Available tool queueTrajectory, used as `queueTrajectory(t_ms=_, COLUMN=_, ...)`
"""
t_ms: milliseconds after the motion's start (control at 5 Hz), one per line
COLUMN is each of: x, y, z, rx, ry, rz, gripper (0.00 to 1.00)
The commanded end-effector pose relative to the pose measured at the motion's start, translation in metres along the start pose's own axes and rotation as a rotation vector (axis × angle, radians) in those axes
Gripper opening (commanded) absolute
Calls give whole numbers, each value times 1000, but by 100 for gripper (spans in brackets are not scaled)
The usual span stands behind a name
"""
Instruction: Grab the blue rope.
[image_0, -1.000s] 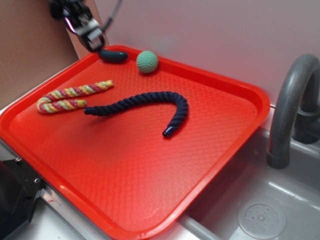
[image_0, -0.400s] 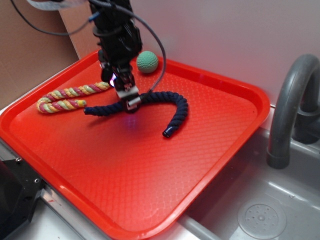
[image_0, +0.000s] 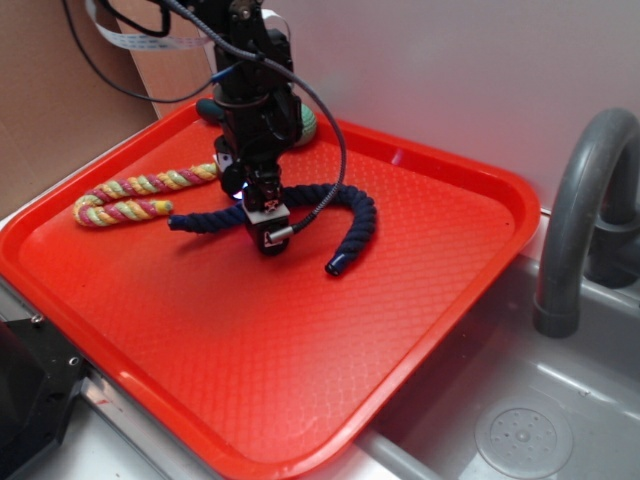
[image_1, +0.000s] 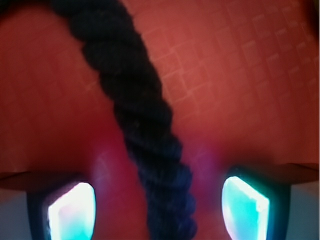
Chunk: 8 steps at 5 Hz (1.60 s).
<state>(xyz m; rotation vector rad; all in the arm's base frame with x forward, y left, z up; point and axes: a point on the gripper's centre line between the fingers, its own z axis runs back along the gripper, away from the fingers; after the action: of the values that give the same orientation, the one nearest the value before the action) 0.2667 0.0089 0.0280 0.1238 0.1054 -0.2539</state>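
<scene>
Red and raised at the rim, a plastic tray (image_0: 470, 250) fills the frame beside a grey sink (image_0: 560, 400) and its curved faucet (image_0: 585, 200), with a pale wall behind. On the tray the blue rope (image_0: 345, 205) lies in an arch across the upper middle, one capped end pointing toward 7 o'clock, the other trailing out to 9 o'clock. The robot's end effector (image_0: 268, 232) is down over the rope's left half, at about 11 o'clock from the tray's centre. In the wrist view the blue rope (image_1: 145, 130) runs between the two glowing fingertips (image_1: 70, 210), which stand apart with bare tray showing on both sides of the strand; they are spread wide and grip nothing.

A multicolored rope (image_0: 140, 195), folded in a hairpin, lies at 9 o'clock, just beside the navy end but apart from it. A green ball (image_0: 305, 122) sits against the far rim at 12 o'clock, partly hidden by the arm. The tray's whole lower half, from 3 through 6 to 8 o'clock, is open surface up to the rim.
</scene>
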Motion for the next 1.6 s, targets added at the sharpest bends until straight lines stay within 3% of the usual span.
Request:
queueTrajectory(t_ms=0, x=0, y=4, z=-6, rx=3, ry=-19, rz=29, gripper=0)
queueTrajectory(t_ms=400, x=-4, y=4, z=16, rx=37, ry=-45, rz=40, gripper=0)
queueTrajectory(t_ms=600, x=-5, y=4, z=67, rx=47, ry=-31, rz=224, gripper=0)
queueTrajectory(t_ms=800, x=-28, y=14, z=114, rx=-33, ry=-22, rz=439, gripper=0)
queueTrajectory(t_ms=1000, x=-55, y=24, z=159, rx=-109, ry=-68, rz=516, gripper=0)
queueTrajectory(t_ms=1200, x=-84, y=24, z=192, rx=-101, ry=-144, rz=543, gripper=0)
queueTrajectory(t_ms=1400, x=-97, y=25, z=195, rx=-162, ry=-188, rz=597, gripper=0)
